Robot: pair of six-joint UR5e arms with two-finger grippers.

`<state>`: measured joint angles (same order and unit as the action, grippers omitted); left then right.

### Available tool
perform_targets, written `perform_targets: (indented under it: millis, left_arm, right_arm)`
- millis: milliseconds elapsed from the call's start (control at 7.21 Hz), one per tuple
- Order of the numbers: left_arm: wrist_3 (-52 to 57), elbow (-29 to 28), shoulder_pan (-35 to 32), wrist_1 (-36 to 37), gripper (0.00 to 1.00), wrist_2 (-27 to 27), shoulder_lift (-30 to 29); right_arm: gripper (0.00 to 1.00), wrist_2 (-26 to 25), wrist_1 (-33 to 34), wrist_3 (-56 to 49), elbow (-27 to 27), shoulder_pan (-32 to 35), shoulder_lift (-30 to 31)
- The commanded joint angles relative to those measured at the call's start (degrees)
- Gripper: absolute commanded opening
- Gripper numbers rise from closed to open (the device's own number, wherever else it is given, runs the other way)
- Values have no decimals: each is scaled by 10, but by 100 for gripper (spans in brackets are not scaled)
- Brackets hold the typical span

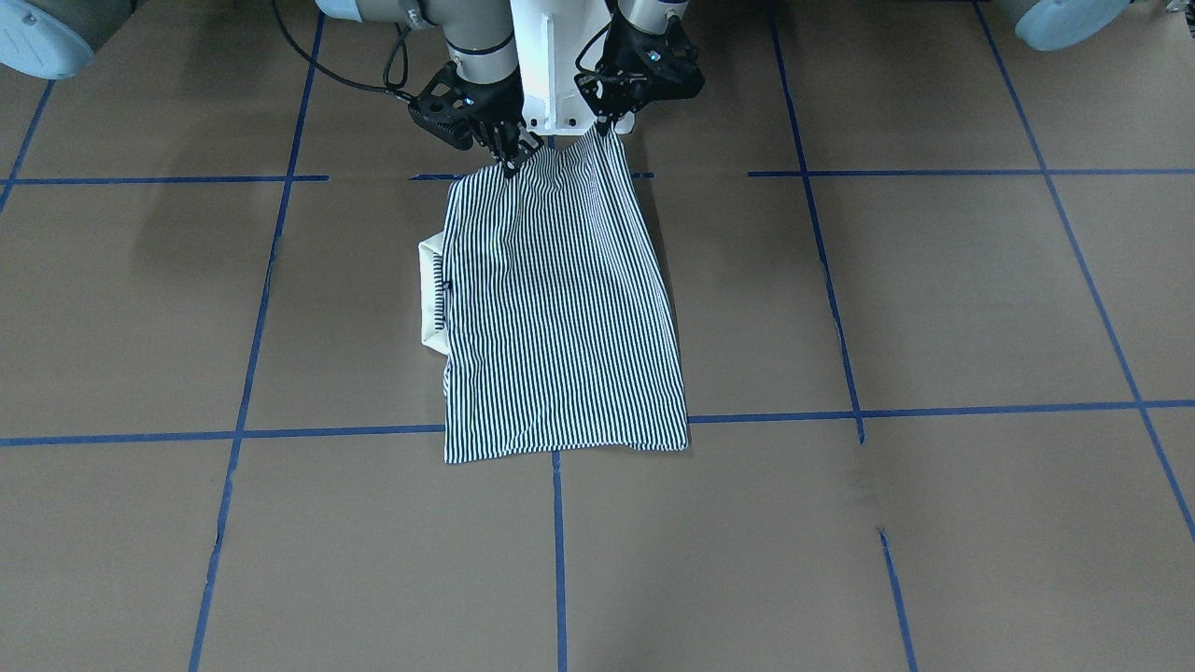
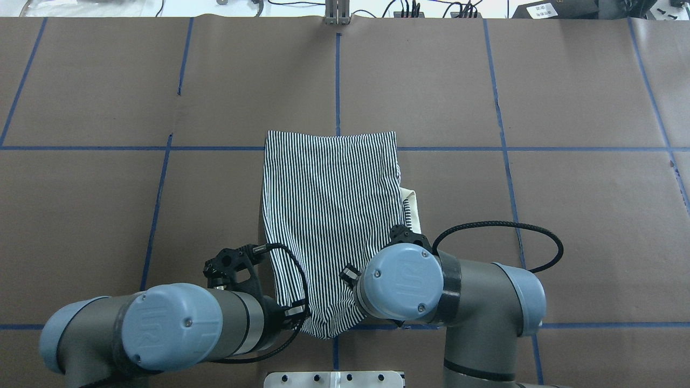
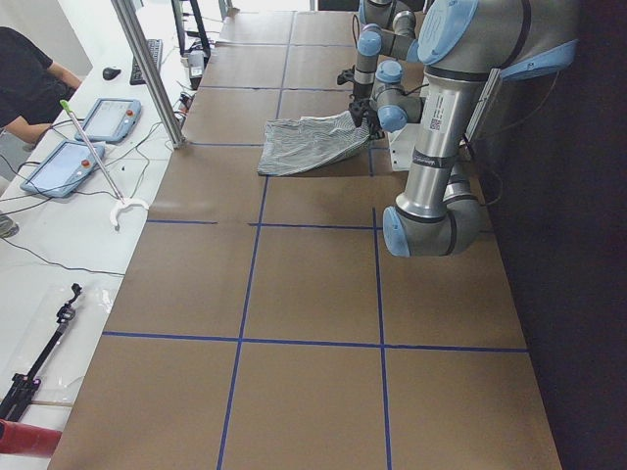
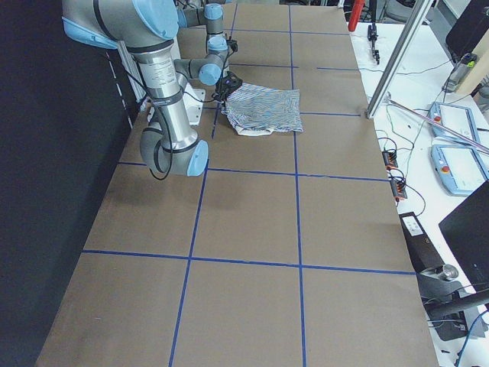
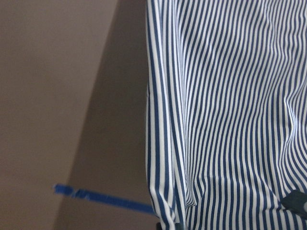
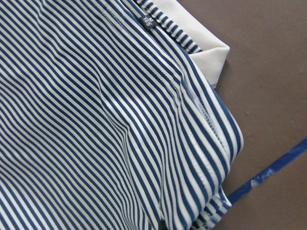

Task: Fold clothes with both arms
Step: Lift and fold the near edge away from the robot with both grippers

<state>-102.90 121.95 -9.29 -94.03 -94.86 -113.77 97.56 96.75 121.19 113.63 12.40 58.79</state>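
The table (image 2: pixel 566 215), covered in brown paper, fills the overhead view. Its surface extends well to the left, to the right and toward the top of the frame from the garment.

The left arm (image 2: pixel 161 323) enters at lower left of the overhead view and the right arm (image 2: pixel 469 302) at lower right. Both wrists are bent inward and meet at lower centre, just in front of the white pedestal base (image 1: pixel 560 65).

The polo shirt (image 2: pixel 329 215) lies at frame centre. Its far hem rests flat across a blue tape line (image 2: pixel 539 148). Its near edge is raised off the table and narrows toward the grippers.

In the front-facing view, the left gripper (image 1: pixel 605 126) pinches the raised edge's right corner, fingers closed on the fabric. The right gripper (image 1: pixel 511 166) is clamped on the left corner.

The cream collar (image 1: pixel 431 299) protrudes from the shirt's left side edge in that view and lies on the table.
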Motion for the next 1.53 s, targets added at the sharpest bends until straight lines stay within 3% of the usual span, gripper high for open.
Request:
perform_targets:
  millis: [0, 277, 555, 832, 1109, 1387]
  left_arm:
    - [-7, 22, 11, 22, 0, -1, 10]
    - [-26, 7, -20, 22, 0, -1, 4]
    - [-23, -38, -77, 14, 0, -2, -3]
    - [-41, -48, -92, -7, 0, -1, -8]
    - [-76, -99, -91, -76, 0, -1, -10]
    - [-127, -104, -93, -92, 0, 1, -14]
  right_arm:
    - [0, -7, -2, -3, 24, -16, 21]
    - [0, -56, -6, -24, 12, -9, 15]
    - [0, -55, -7, -51, 5, 27, 14]
    - [0, -55, -8, -53, -9, 38, 11]
    - [0, -57, -96, -54, -73, 46, 5]
    - [0, -55, -123, -54, -84, 59, 4]
